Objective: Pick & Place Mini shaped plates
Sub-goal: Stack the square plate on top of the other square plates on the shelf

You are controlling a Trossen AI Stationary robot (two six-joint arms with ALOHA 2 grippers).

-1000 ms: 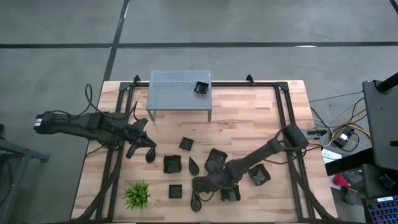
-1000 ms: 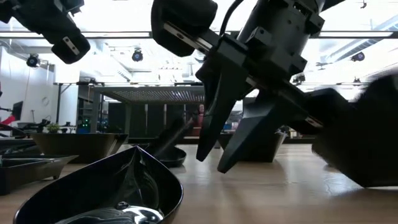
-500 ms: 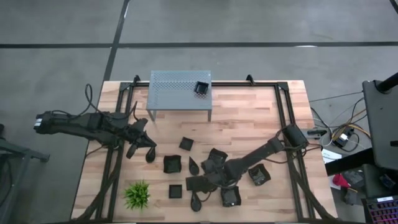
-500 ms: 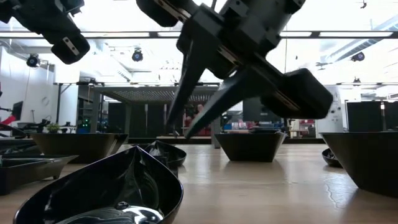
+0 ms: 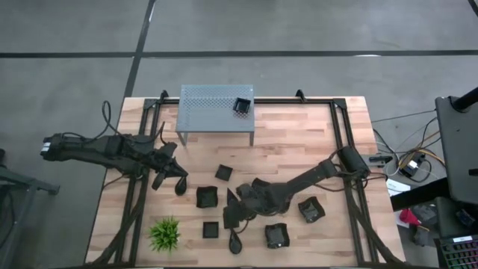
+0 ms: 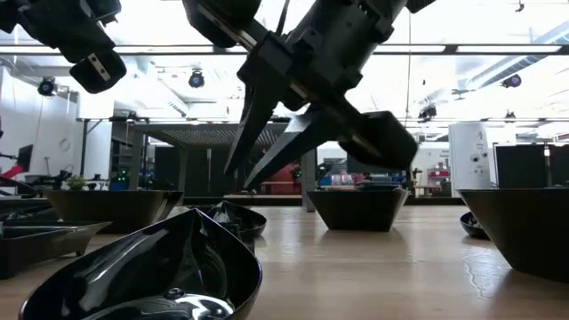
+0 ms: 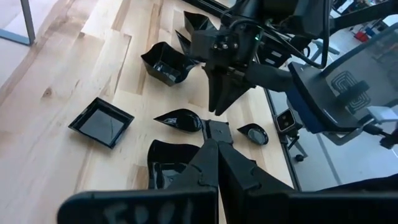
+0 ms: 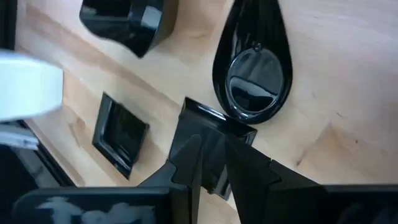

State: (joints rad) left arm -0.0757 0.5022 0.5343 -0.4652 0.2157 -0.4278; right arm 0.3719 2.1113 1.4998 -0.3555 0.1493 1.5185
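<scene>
Black mini shaped plates lie scattered over the wooden table (image 5: pixel 299 142). My right gripper (image 5: pixel 231 214) hangs fingers-down just over a small square plate (image 7: pixel 217 129), its fingers narrowly open with the plate (image 8: pixel 214 121) showing between them; I cannot tell whether they touch it. A teardrop plate (image 8: pixel 252 68) lies just beyond, and a flat square plate (image 8: pixel 121 137) lies to one side. In the low view the right gripper (image 6: pixel 242 182) hangs above the tabletop. My left gripper (image 5: pixel 173 178) waits at the table's left, shut and empty, beside a teardrop plate (image 5: pixel 181 190).
A grey perforated shelf (image 5: pixel 209 101) stands at the back with one square plate (image 5: pixel 242 106) on it. A spiky green plant (image 5: pixel 164 233) sits at the front left. More plates lie at front right (image 5: pixel 311 210) and front centre (image 5: pixel 276 236). A large teardrop plate (image 6: pixel 151 276) fills the low view's foreground.
My right gripper has swung left and slightly back across the table, away from the front-centre plates, and its fingers have narrowed. The left arm has not moved.
</scene>
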